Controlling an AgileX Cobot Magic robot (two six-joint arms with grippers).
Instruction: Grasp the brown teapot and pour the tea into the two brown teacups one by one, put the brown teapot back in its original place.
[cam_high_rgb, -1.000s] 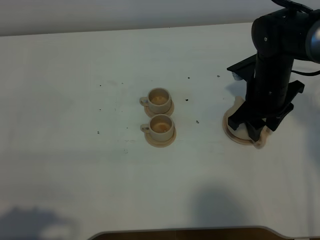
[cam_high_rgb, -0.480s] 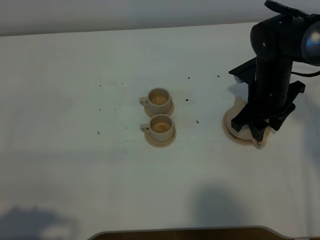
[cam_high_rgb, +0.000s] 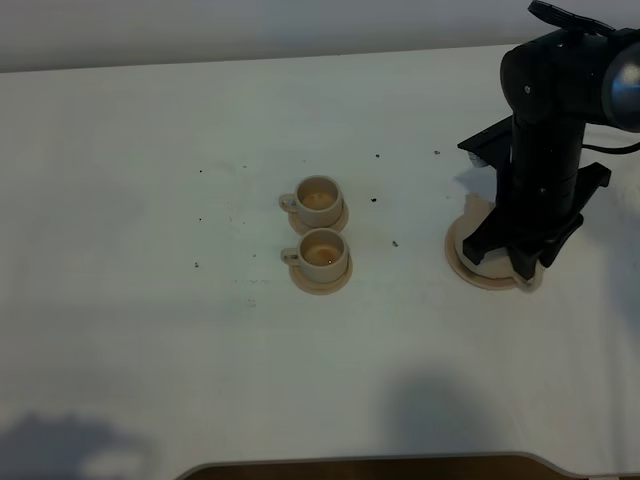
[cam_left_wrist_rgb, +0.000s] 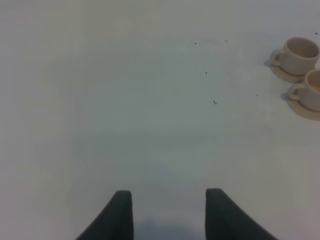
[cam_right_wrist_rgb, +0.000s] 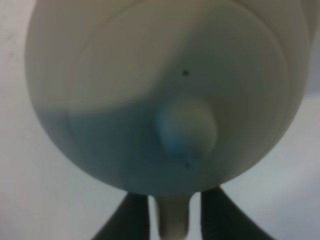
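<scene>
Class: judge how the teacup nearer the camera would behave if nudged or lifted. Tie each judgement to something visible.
The nearer teacup looks like glazed ceramic, so it is probably stiff, slippery and chippable. It stands on its saucer, so a push may slide it off. Brownish liquid inside suggests tilting would spill.

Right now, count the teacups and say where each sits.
2. The far teacup sits mid-table on a saucer; the near teacup sits just in front, on its own saucer. The right arm might hide more.
</scene>
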